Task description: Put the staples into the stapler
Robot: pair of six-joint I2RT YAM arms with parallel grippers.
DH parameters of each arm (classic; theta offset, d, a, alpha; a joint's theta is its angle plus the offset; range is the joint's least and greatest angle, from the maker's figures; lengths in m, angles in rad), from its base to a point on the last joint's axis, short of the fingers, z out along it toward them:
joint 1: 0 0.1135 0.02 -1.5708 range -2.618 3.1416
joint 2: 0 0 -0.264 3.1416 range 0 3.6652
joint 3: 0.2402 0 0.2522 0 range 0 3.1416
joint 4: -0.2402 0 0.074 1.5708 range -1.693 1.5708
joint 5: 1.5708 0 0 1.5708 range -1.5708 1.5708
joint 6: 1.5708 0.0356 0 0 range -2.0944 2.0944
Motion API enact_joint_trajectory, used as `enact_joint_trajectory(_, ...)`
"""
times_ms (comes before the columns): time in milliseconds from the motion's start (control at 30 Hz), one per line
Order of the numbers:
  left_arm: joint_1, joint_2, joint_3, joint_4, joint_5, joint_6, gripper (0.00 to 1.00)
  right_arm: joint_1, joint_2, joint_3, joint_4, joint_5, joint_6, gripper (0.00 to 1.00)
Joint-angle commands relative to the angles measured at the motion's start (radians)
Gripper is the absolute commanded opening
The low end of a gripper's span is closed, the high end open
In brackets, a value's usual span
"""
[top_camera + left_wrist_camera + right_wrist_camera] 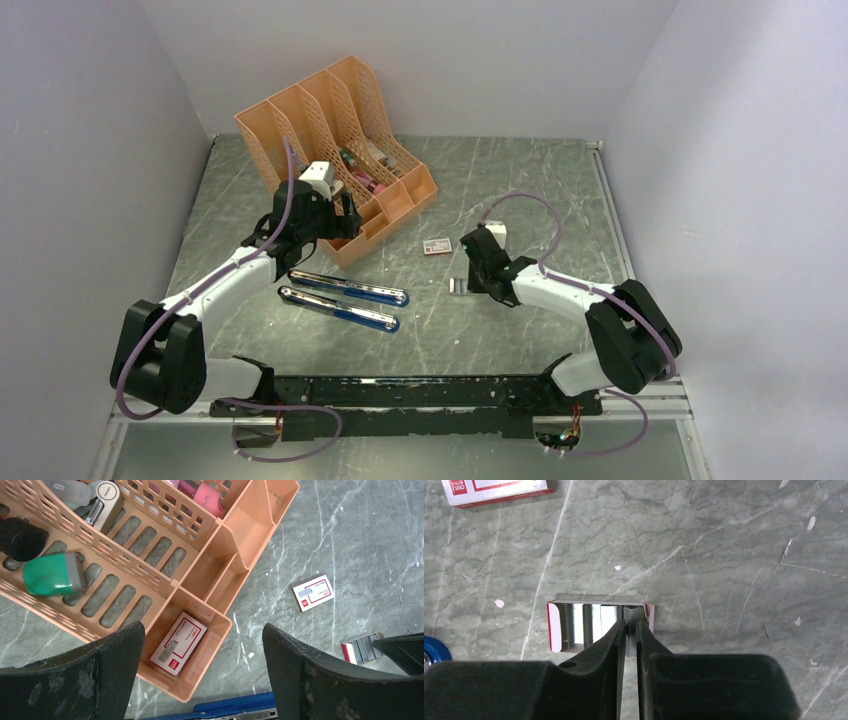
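The right gripper [631, 625] is closed down to a narrow slit, its two black fingers [599, 645] pinching the edge of a grey strip at the right end of the staples [591, 625], a flat silvery-grey block of metal strips. The block lies in a small open white-and-red cardboard tray [553, 627] on the grey-green marbled table [520, 190]. Whether the pinched strip has left the tray floor is hard to tell from the wrist view.

The left gripper [200, 675] hangs with its fingers spread wide and nothing between them, above the near corner of the orange slotted plastic desk organiser [250, 520].

The long blue-and-chrome stapler [350, 288] lies folded open as two arms near the tray, on its left, apart from it. A small closed white-and-red box [436, 246] sits just beyond the tray. Bare table stretches to the right of the right gripper and behind it, up to the pale walls.
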State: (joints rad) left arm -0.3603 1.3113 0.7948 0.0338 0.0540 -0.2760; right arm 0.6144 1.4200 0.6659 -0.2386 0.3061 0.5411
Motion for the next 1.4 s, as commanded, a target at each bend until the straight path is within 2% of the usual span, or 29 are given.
enact_joint_trajectory(0,0.011,0.003,-0.004,0.037,0.022,0.011,0.91,-0.006,-0.016,0.004,-0.029,0.023,-0.009,0.15)
enact_joint_trajectory(800,0.011,0.004,-0.004,0.038,0.023,0.011,0.91,-0.006,-0.051,0.041,-0.037,0.041,-0.094,0.15)
enact_joint_trajectory(1067,0.011,0.005,-0.005,0.037,0.022,0.011,0.91,-0.006,-0.033,0.033,-0.028,0.018,-0.072,0.24)
enact_joint_trajectory(1367,0.011,0.006,-0.004,0.038,0.024,0.011,0.91,-0.013,-0.017,0.017,-0.027,-0.004,-0.048,0.29)
